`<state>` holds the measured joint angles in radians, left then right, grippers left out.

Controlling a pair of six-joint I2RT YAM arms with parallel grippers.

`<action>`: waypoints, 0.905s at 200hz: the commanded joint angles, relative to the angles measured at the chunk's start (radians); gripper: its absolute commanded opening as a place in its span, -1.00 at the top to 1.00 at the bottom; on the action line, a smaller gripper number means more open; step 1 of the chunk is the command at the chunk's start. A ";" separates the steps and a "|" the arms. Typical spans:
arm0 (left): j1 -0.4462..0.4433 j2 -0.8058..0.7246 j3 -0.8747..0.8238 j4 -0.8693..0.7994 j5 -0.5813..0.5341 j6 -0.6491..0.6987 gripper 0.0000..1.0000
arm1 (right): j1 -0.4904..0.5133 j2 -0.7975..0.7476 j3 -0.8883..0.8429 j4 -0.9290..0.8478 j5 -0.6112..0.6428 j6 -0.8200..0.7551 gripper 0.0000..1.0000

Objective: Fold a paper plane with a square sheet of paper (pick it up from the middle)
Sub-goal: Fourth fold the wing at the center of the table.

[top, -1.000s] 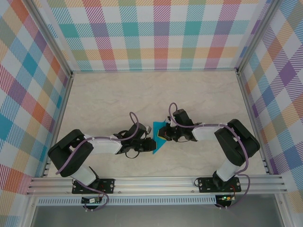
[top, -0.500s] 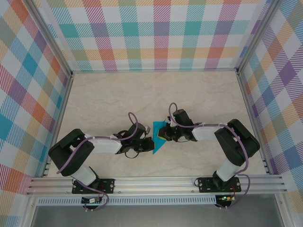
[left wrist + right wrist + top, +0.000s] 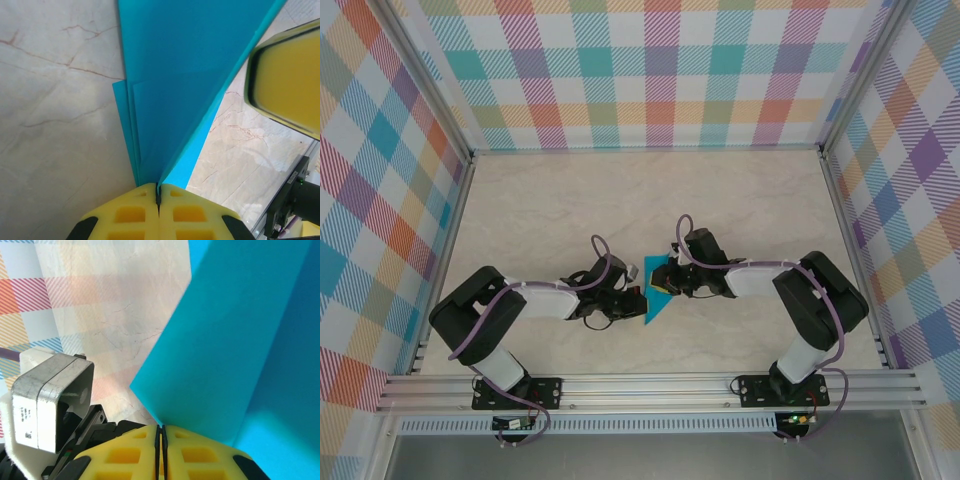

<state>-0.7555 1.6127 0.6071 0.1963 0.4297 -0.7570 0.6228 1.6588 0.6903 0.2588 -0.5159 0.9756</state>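
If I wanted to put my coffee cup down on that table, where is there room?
The far half of the table, up to the checked back wall, is bare. A smaller bare strip lies between the teal paper and the front rail. The middle is crowded: the left gripper and right gripper both pinch the paper there.

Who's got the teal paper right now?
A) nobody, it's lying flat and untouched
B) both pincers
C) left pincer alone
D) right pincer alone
B: in the left wrist view the left pincer is shut on the narrow end of the teal paper, and in the right wrist view the right pincer is shut on a corner of it.
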 commanded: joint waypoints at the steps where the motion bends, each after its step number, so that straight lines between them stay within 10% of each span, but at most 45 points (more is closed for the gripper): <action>1: 0.012 -0.017 0.027 -0.053 0.010 0.039 0.85 | 0.005 -0.041 0.035 -0.084 0.028 -0.039 0.75; 76: 0.012 -0.063 0.042 -0.002 0.006 0.043 0.56 | 0.005 -0.046 0.028 -0.122 0.036 -0.051 0.74; 181: 0.012 0.002 0.045 0.041 0.008 0.022 0.76 | 0.005 -0.048 0.029 -0.128 0.033 -0.054 0.73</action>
<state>-0.7555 1.5948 0.6277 0.2180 0.4294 -0.7383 0.6228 1.6291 0.7074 0.1478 -0.4828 0.9409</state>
